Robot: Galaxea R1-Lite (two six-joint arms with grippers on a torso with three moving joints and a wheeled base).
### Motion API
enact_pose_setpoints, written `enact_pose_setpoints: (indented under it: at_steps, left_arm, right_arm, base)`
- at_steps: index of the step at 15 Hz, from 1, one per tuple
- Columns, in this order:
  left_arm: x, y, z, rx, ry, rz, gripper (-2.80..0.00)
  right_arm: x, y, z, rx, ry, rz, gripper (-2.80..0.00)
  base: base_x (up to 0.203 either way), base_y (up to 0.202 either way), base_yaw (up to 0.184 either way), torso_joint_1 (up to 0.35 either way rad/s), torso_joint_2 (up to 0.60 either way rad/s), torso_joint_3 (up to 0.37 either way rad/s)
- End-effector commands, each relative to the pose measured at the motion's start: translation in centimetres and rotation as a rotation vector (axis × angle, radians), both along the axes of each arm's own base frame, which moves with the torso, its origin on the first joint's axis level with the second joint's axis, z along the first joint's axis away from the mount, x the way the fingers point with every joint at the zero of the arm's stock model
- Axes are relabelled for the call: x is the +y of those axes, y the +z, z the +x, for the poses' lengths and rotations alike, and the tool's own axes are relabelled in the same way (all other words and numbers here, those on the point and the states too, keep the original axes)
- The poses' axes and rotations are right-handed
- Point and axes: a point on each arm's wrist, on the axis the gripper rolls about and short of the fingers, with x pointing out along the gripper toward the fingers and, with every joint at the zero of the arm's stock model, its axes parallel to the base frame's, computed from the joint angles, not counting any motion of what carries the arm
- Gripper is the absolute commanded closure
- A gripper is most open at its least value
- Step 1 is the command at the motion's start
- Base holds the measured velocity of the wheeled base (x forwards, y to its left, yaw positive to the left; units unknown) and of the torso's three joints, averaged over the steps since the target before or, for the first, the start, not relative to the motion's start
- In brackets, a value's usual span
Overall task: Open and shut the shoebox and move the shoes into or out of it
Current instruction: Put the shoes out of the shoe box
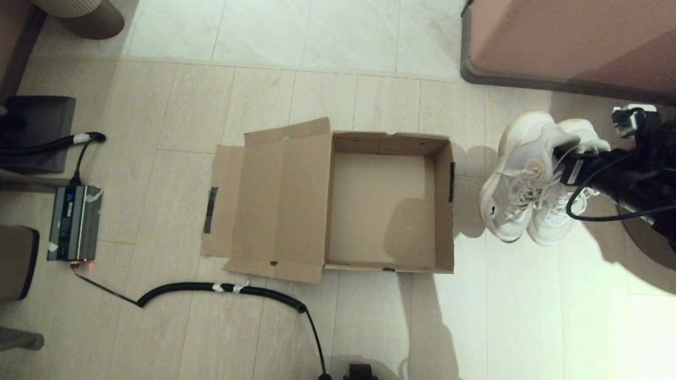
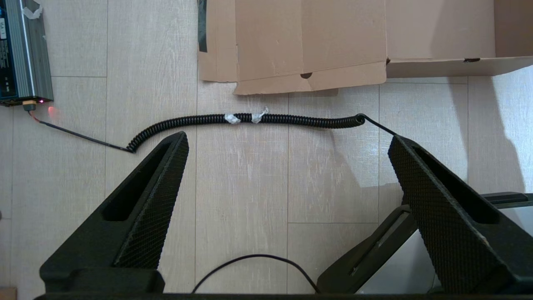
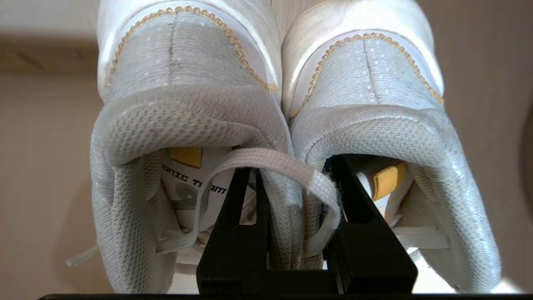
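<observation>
The brown shoebox [image 1: 446,200] lies open on the floor, nothing inside it, its hinged lid [image 1: 269,206] folded flat to its left. To the right of the box the pair of white shoes [image 1: 528,184] is held side by side, heels tipped up. My right gripper [image 3: 291,200] is shut on the shoes, one finger inside each shoe, pinching the two inner collar walls together; a lace loops across the fingers. In the head view the right gripper [image 1: 567,163] reaches in from the right. My left gripper [image 2: 287,141] hangs open over bare floor near the box's front edge [image 2: 437,66].
A coiled black cable [image 1: 222,289] lies on the floor in front of the lid. A grey power unit [image 1: 74,221] sits at the far left. A pinkish piece of furniture [image 1: 570,42] stands behind the shoes, and a round base [image 1: 649,237] lies beside them.
</observation>
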Motion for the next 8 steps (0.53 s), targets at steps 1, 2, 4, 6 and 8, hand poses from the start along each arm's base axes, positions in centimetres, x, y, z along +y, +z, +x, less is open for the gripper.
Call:
enact_pose_setpoints:
  at_steps: [1, 2, 4, 6, 8]
  left_arm:
    - [0.0, -0.2, 0.1, 0.007, -0.001, 0.0, -2.8]
    - [0.0, -0.2, 0.1, 0.009, -0.001, 0.0, -2.8]
    - [0.0, -0.2, 0.1, 0.009, -0.001, 0.0, -2.8]
    - [0.0, -0.2, 0.1, 0.009, 0.001, 0.0, -2.8]
    - [0.0, -0.2, 0.1, 0.009, 0.0, 0.0, -2.8]
  right_arm:
    - [-0.3, -3.1, 1.7, 0.08, -0.001, 0.014, 0.0]
    - [-0.4, -4.0, 2.4, 0.089, -0.001, 0.017, 0.0]
    - [-0.6, -5.6, 3.7, 0.074, -0.005, 0.016, 0.0]
    - [-0.7, -6.6, 4.5, 0.063, -0.009, 0.016, 0.0]
    - [-0.6, -7.1, 4.7, 0.072, -0.005, 0.019, 0.0]
  base:
    - [0.0, 0.0, 0.0, 0.0, 0.0, 0.0]
    - [0.0, 0.0, 0.0, 0.0, 0.0, 0.0]
    - [0.0, 0.0, 0.0, 0.0, 0.0, 0.0]
    - [0.0, 0.0, 0.0, 0.0, 0.0, 0.0]
    - [0.0, 0.0, 0.0, 0.0, 0.0, 0.0]
